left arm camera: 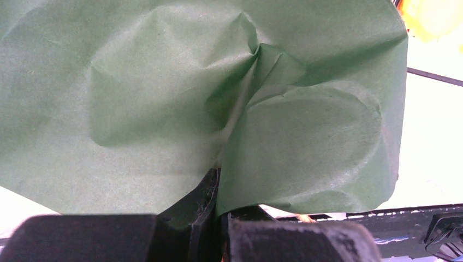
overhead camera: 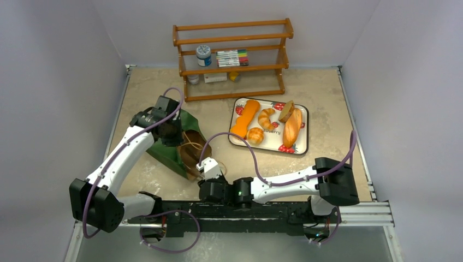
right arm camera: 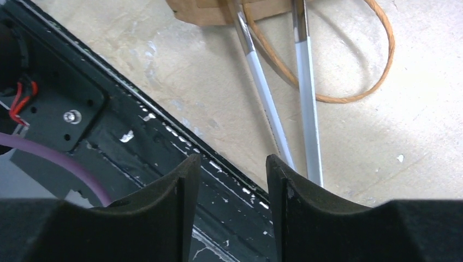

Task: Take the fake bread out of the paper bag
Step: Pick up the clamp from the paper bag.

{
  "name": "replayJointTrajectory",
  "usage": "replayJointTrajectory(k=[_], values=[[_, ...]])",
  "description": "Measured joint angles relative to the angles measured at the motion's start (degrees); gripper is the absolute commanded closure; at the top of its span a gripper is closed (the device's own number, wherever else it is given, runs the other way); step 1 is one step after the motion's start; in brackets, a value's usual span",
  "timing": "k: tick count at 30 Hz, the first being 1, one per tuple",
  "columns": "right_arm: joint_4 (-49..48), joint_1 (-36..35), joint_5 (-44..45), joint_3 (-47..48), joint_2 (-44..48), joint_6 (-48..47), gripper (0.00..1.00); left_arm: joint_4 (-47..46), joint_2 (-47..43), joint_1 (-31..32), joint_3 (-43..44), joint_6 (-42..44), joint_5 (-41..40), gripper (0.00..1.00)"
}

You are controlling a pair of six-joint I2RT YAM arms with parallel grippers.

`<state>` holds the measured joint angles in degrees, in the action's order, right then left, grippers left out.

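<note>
1. Where the table [overhead camera: 327, 93] meets the pale walls at left, back and right, its edges are closed in. The near edge is taken up by a black rail [overhead camera: 262, 210] that carries both arm bases.
2. Open room lies right of the tray [overhead camera: 303, 136], between the tray and the rail, and in the back left corner. A wooden rack [overhead camera: 232, 60] fills the back middle.
3. Left of centre lies the bag [overhead camera: 177, 153], dark green creased paper with its brown-lined mouth turned toward the rail. A tan string handle [right arm camera: 377, 60] loops flat on the table by the mouth. Whether anything is inside cannot be told.
4. Over the bag's far end sits the left gripper [overhead camera: 170, 131]. Its jaws are closed tight, with a fold of the green paper pinched between them, as the left wrist view shows.
5. Low at the near edge, just beside the bag's mouth, is the right gripper [overhead camera: 210, 169]. Its jaws stand about half apart with nothing between them; under the gap show only rail and bare table.
6. On the strawberry-printed tray, right of the bag and well apart from it, lies the bread [overhead camera: 266, 118], five pieces in all:
   - a long flat orange piece [overhead camera: 245, 117] at the left;
   - a golden croissant [overhead camera: 267, 119] in the middle;
   - a small round bun [overhead camera: 255, 135] near the front;
   - a tan loaf [overhead camera: 292, 128] at the right;
   - a small darker piece [overhead camera: 286, 111] by the loaf's far end.
</note>
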<state>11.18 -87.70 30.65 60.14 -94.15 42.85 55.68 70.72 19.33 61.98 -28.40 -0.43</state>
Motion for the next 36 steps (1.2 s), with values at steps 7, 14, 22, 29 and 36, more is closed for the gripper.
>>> replayJointTrajectory(k=[7,14,22,29,36], values=[[1.27,0.00,0.42,-1.14,-1.64,0.31,0.37,0.22,-0.24,0.00,-0.02,0.00,0.00,1.00],[2.99,0.00,2.89,-1.66,-2.99,1.09,0.32,0.76,-0.46,0.00,-0.02,0.02,0.00,1.00],[3.23,0.02,4.57,-2.56,-2.99,1.68,0.30,0.87,-0.57,0.00,-0.02,0.00,0.04,1.00],[-0.39,1.42,4.20,-5.92,-4.07,1.03,0.35,0.87,-0.57,0.00,-0.04,0.00,0.17,1.00],[-10.64,5.73,2.38,-10.34,-4.17,-1.92,0.46,0.98,-0.57,0.00,-0.07,0.07,0.33,1.00]])
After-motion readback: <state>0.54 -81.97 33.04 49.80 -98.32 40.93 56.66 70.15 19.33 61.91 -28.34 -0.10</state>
